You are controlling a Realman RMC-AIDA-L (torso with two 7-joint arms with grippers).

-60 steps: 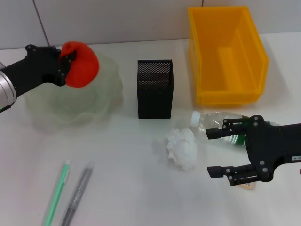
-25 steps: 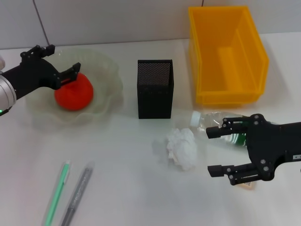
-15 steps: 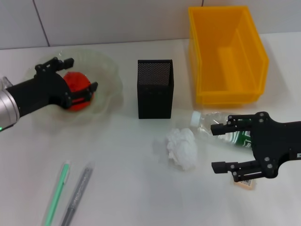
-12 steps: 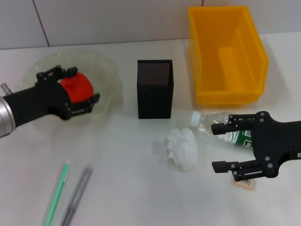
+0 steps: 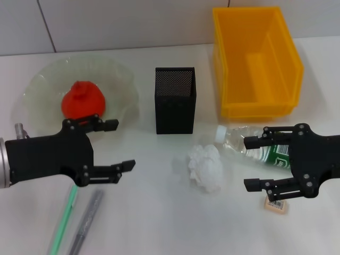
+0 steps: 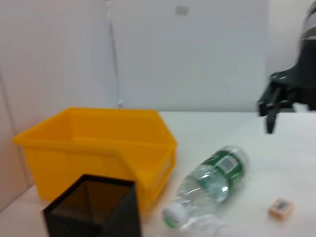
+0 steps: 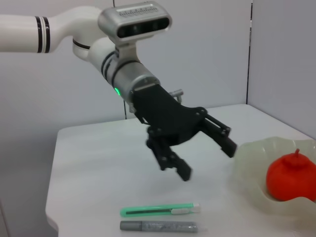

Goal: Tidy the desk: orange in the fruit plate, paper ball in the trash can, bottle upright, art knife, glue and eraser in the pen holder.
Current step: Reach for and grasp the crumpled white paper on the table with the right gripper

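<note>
**Ana:** On the left side of the bench (image 5: 159,212) the orange (image 5: 81,103) sits in the fruit plate (image 5: 119,79), so that part looks done. The left end effector (image 5: 114,146) hangs between the plate and the two pen-shaped things, with its fingers spread and nothing in them.

**Ben:** And the right one?

**Ana:** The right end effector (image 5: 255,163) is also spread and empty. It stands over the lying bottle (image 5: 249,146), whose cap points toward the paper ball (image 5: 206,167). The eraser (image 5: 277,206) lies just beside the lower finger.

**Ben:** Which step is in hand, in your opinion?

**Ana:** I think the left arm goes next for the green art knife (image 5: 64,218) or the grey glue stick (image 5: 86,220) beside it. They lie near each other, almost parallel. To do it well, the fingers should close across the thin body of one only, near its middle, so it does not tip when lifted.

**Ben:** And then?

**Ana:** It must go end first into the black mesh pen holder (image 5: 175,100), well above the rim. The yellow trash can (image 5: 255,61) waits for the paper ball.
</note>
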